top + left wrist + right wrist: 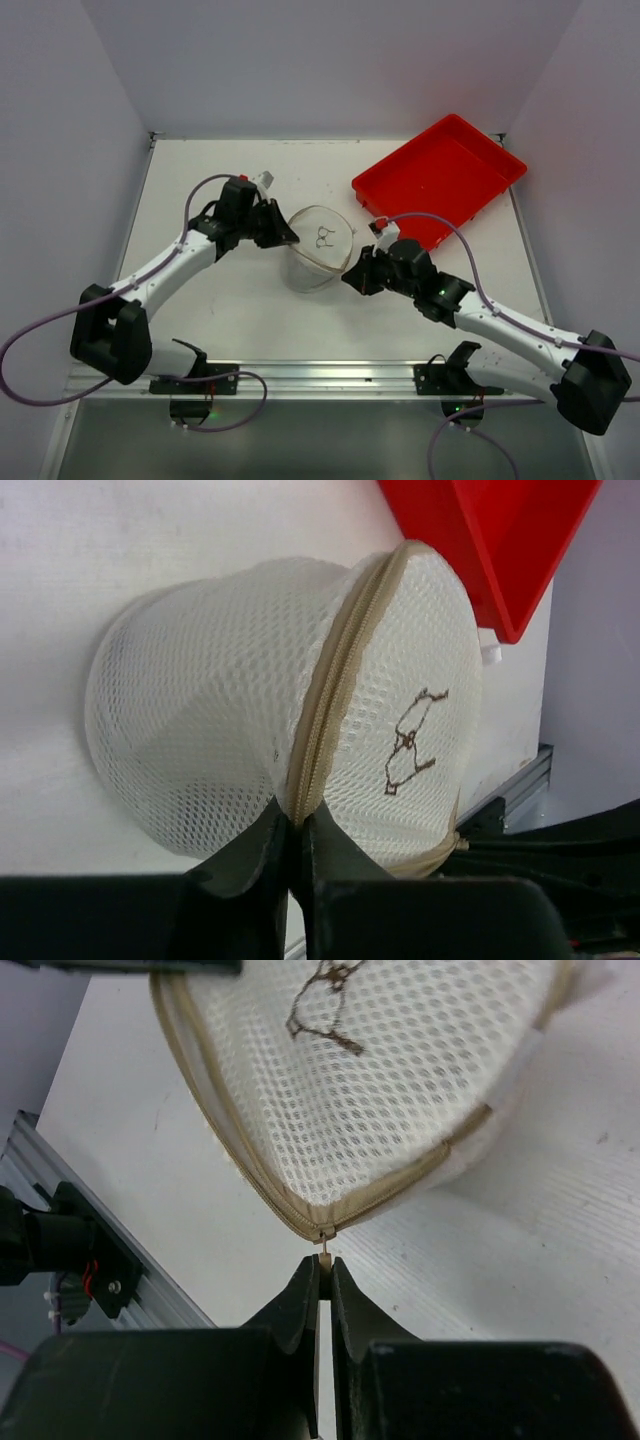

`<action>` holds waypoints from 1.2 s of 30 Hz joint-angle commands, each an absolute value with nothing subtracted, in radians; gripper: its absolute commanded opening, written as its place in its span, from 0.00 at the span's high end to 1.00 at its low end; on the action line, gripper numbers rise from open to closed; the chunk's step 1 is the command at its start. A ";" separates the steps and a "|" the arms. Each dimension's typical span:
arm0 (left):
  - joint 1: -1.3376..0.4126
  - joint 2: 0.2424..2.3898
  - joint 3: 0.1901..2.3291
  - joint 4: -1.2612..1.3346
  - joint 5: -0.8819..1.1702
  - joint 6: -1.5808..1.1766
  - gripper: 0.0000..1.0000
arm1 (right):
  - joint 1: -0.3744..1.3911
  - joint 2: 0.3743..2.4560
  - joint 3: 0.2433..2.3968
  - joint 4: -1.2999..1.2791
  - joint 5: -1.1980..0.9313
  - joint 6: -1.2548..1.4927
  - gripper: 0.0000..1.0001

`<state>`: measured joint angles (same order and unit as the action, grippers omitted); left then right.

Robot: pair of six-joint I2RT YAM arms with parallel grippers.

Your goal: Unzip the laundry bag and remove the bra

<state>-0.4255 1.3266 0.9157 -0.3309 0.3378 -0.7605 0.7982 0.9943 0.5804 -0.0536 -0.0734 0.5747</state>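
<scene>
The laundry bag (318, 248) is a white mesh cylinder with a tan zipper round its rim and a small bra icon (410, 742) on its end face. It lies mid-table between the two arms. My left gripper (294, 818) is shut on the bag's zippered rim on its left side. My right gripper (325, 1263) is shut on the small tan zipper pull (325, 1244) at the bag's near right edge. The zipper looks open along the stretch between my grippers. The bra is hidden inside the bag.
A red plastic tray (440, 180) lies at the back right, tilted, close to the bag. The metal rail (300, 378) runs along the near table edge. White walls enclose the table on three sides.
</scene>
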 commanded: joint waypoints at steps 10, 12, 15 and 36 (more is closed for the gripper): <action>-0.379 1.335 1.022 -0.387 0.258 -0.771 0.03 | 0.976 1.400 0.882 0.144 -0.087 0.704 1.00; -0.379 1.238 0.954 -0.397 0.207 -0.807 0.03 | 0.976 1.425 0.890 0.172 -0.081 0.729 1.00; -0.379 1.120 0.819 -0.387 0.172 -0.850 0.05 | 0.979 1.456 0.902 0.199 -0.080 0.738 1.00; -0.462 1.063 0.698 -0.333 0.161 -0.910 1.00 | 0.893 1.165 0.672 -0.058 -0.002 0.644 1.00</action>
<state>-0.4938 1.1015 0.7036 -0.2928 0.2649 -0.9550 0.9779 1.2797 0.7444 0.0822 -0.0494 0.6865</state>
